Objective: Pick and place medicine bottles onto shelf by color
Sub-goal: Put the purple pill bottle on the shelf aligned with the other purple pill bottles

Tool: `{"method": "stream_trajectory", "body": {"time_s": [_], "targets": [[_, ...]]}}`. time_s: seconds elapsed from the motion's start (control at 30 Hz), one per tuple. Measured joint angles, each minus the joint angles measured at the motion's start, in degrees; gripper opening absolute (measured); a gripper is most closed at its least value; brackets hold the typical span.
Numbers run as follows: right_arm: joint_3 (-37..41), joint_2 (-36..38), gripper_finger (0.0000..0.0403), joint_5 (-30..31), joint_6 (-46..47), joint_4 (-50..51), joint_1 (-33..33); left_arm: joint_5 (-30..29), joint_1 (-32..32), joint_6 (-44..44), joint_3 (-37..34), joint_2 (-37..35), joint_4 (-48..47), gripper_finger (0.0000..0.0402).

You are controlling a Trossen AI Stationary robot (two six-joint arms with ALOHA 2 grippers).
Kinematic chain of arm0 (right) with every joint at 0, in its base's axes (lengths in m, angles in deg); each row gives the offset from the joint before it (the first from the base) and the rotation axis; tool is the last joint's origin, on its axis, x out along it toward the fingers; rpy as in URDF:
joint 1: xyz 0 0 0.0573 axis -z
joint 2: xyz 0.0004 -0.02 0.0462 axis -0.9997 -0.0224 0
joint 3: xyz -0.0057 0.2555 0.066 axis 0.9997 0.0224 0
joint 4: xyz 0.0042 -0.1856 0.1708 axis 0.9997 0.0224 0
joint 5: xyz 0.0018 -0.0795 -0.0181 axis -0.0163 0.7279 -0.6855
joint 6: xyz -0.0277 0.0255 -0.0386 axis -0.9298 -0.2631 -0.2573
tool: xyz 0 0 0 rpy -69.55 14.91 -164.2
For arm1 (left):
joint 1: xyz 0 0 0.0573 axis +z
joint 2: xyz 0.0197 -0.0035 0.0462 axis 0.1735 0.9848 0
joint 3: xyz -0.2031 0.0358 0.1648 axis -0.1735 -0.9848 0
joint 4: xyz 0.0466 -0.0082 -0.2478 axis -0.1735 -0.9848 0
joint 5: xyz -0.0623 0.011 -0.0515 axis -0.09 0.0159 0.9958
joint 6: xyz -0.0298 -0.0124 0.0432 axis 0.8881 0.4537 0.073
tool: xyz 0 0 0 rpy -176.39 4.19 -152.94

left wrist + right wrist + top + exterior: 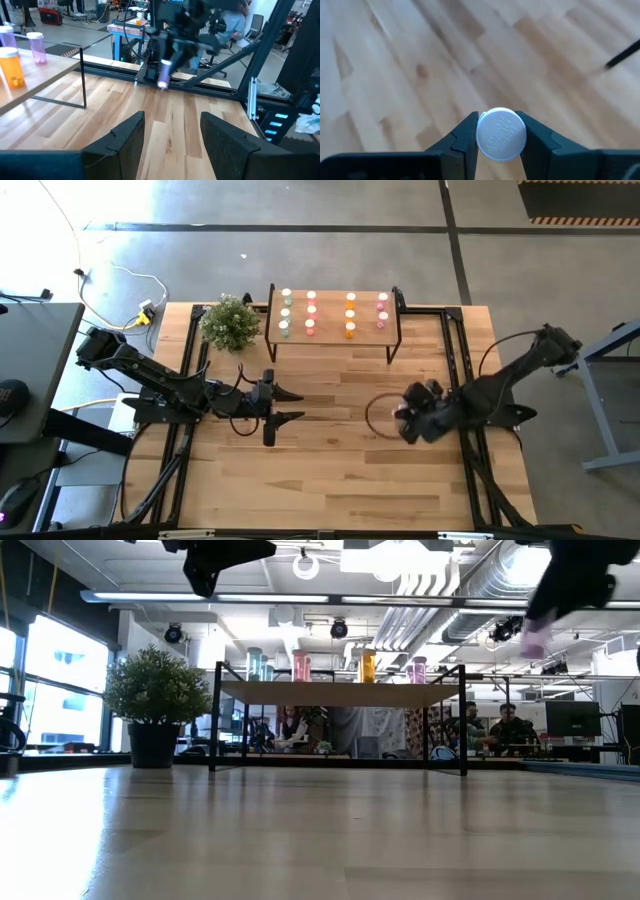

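Observation:
The shelf [330, 340], a light wood top on thin black legs, stands at the table's far middle. Bottles stand on it in columns: pale green [286, 312], pink [311, 312], orange [350, 315] and magenta [382, 312]. My right gripper [405, 417] is over the table's right middle, shut on a magenta bottle [535, 638] with a pale cap, high above the wood. In the left wrist view that bottle [164, 74] shows under the right gripper. My left gripper [298, 406] hovers open near the table's centre, pointing toward the right arm and touching nothing. My right gripper [501, 125] pinches the magenta bottle by its pale cap [501, 134], one finger [465, 137] on each side of the round rim. The fingers come from above, pointing down. The bottle hangs below them, about upright and lifted clear of the table [535, 638].
A green potted plant [230, 323] stands at the shelf's left end. A thin cable loop [378, 417] sticks out from the right arm's wrist, above the wood. Bare slatted table [330, 480] stretches between the arms and the near edge. People sit in the room beyond the table [490, 730].

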State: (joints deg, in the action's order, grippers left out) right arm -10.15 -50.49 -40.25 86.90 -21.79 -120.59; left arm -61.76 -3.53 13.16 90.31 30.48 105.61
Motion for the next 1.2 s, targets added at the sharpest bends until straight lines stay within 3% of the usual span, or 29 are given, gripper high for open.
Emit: {"method": "stream_trajectory", "body": {"time_s": [0.27, 0.57, 0.87, 1.2], "targets": [[0.0, 5.7, 0.0104, -2.6, -18.8, -4.2, 15.1, 0.0, 1.0, -4.1, 0.0, 0.0, 0.0, 0.0184], [-0.3, 7.2, 0.0104, -13.9, -37.0, -12.8, 33.3, 1.1, 7.1, -8.0, 0.0, 0.0, -0.4, 0.0184], [-9.7, 3.9, 0.0104, -18.3, -49.4, -10.0, 44.6, 10.1, 15.7, -8.7, 0.0, 0.0, -0.5, 0.0184], [-20.4, -5.6, 0.0104, -20.0, -54.7, -0.4, 53.9, 11.0, 20.0, -10.0, 0.0, 0.0, -2.3, 0.0184]]}}
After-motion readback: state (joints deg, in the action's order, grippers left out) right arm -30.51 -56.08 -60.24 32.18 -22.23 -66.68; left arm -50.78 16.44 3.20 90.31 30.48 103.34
